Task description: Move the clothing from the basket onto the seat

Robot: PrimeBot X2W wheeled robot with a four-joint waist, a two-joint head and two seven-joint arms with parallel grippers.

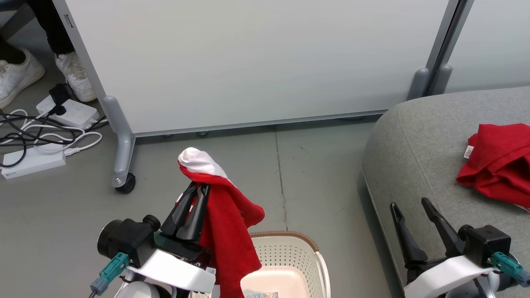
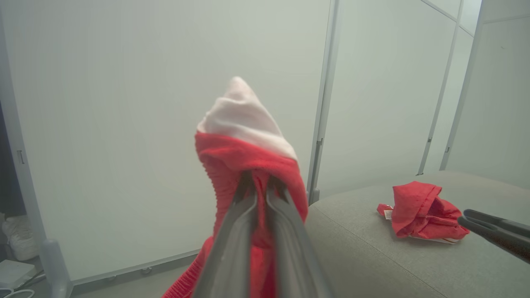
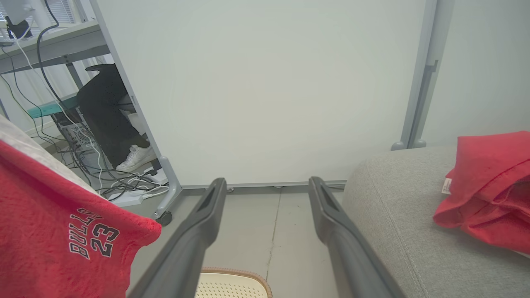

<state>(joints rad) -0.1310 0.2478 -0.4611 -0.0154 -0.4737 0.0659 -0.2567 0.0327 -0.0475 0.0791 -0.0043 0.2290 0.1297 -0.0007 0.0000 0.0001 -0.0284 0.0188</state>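
Red garment (image 1: 225, 223) with a white end hangs from the left gripper (image 1: 199, 187), whose two dark fingers are pressed together on a fold of the cloth just below the white tip. From that pinch the fabric drapes straight down, held up above the basket (image 1: 290, 248), and in the head view its lower part falls in front of the basket's left rim. In the right wrist view, white-edged black lettering on the cloth, set at a tilt, seems to read BULLS 23. The basket is cream plastic with small holes and a brown rim, and it sits on the grey floor (image 1: 310, 178) just left of the sofa (image 1: 414, 157). A second garment (image 1: 497, 161), also red, lies crumpled on the grey sofa with a small white tag at its left edge, well apart from the held one. The right gripper (image 1: 409, 203) hovers over the sofa's near edge, its fingers spread wide with nothing between them. Behind all this stands a pale panel (image 1: 248, 62) on grey legs, one ending in a black caster (image 1: 125, 183). At the far left, white power strips (image 1: 33, 162) and tangled cables (image 1: 41, 132) lie on the floor, near a person's white shoes (image 1: 76, 76).
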